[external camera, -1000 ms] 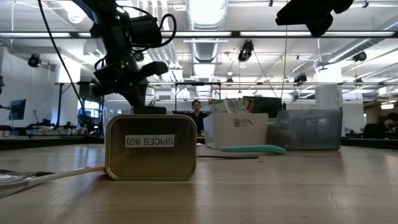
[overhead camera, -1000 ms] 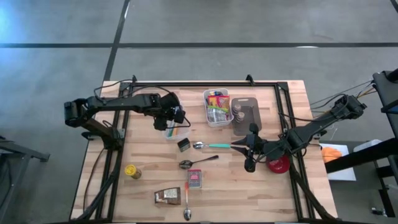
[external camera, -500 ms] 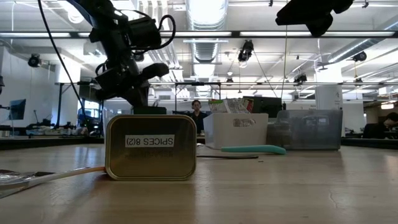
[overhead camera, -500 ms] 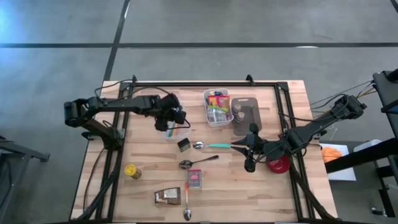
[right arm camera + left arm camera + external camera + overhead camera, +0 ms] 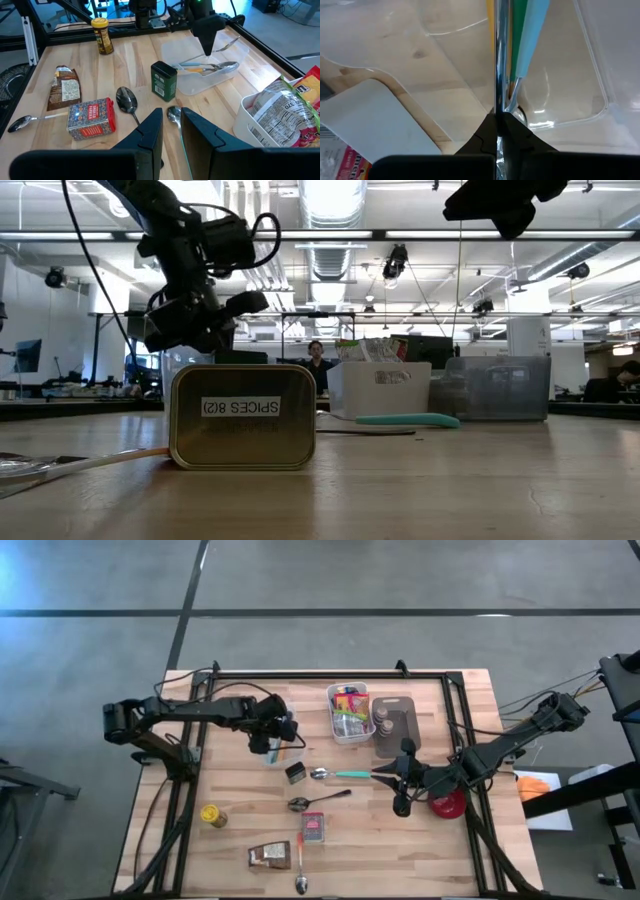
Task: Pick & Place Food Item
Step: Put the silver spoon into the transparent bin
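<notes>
My left gripper (image 5: 497, 120) (image 5: 207, 49) points steeply down over a clear plastic tray (image 5: 200, 86) (image 5: 284, 755) at the table's left and is shut on a metal utensil (image 5: 498, 60). Spoons with teal and orange handles (image 5: 532, 35) lie in that tray. My right gripper (image 5: 172, 127) hangs above the table's middle, its fingers a little apart and holding nothing. Below it a teal-handled spoon (image 5: 340, 774) lies flat. A green tin (image 5: 164, 79), a red box (image 5: 90, 118), a brown packet (image 5: 64, 87) and a yellow-lidded jar (image 5: 101, 35) rest on the wood. My left gripper pinches the metal utensil's thin shaft (image 5: 498, 102) between its two fingertips, coming from above and slanting down. The shaft runs on from the fingers over the tray, and its free end (image 5: 237, 39) points away past the tray's rim. Whether it rests on the tray I cannot tell.
A white bin of snack packets (image 5: 350, 712) and a grey holder with bottles (image 5: 396, 726) stand at the far middle. A red round thing (image 5: 447, 804) sits under the right arm. Two more spoons (image 5: 318, 800) (image 5: 301, 870) lie near the front. Black rails (image 5: 330, 674) frame the table.
My left gripper has sunk slightly toward the clear tray and tipped a little, still shut on the metal utensil. The right arm has kept still.
</notes>
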Controlling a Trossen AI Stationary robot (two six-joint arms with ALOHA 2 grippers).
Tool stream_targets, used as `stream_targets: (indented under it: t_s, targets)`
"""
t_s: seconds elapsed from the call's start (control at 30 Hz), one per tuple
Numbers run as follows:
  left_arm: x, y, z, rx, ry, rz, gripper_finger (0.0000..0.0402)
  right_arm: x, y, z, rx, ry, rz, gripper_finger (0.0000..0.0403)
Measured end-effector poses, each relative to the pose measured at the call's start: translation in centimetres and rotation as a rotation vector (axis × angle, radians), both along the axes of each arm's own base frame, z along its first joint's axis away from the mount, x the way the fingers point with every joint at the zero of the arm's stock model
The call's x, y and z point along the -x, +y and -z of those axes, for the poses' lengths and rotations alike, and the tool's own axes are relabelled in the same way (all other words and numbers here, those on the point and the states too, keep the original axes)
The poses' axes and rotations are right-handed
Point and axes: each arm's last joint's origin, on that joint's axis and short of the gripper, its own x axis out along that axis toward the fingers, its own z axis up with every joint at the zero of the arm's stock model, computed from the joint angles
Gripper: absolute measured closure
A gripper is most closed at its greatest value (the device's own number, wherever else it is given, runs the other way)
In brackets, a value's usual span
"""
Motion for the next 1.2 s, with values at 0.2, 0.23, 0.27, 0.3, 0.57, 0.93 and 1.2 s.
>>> stream_targets:
  t_s: [0.2,0.23,0.27,0.3,0.57,0.93,1.2]
  targets:
    - [-2.1,0.7,1.4,0.031,0.128,-0.032,0.0401,0.0,0.0,0.0,0.000,0.000,0.000,0.0335]
    - [-2.4,0.8,1.5,0.041,0.151,-0.044,0.0401,0.0,0.0,0.0,0.000,0.000,0.000,0.0335]
    - [-2.6,0.8,1.5,0.053,0.174,-0.056,0.0401,0.0,0.0,0.0,0.000,0.000,0.000,0.0335]
    - [-2.8,0.9,1.4,0.059,0.187,-0.063,0.0401,0.0,0.0,0.0,0.000,0.000,0.000,0.0335]
    - [-3.0,0.7,0.4,0.074,0.234,-0.056,0.0401,0.0,0.0,0.0,0.000,0.000,0.000,0.0335]
    - [-3.2,0.7,2.3,0.099,0.298,-0.051,0.0401,0.0,0.0,0.0,0.000,0.000,0.000,0.0335]
    - [-3.2,0.7,2.3,0.107,0.295,-0.045,0.0401,0.0,0.0,0.0,0.000,0.000,0.000,0.0335]
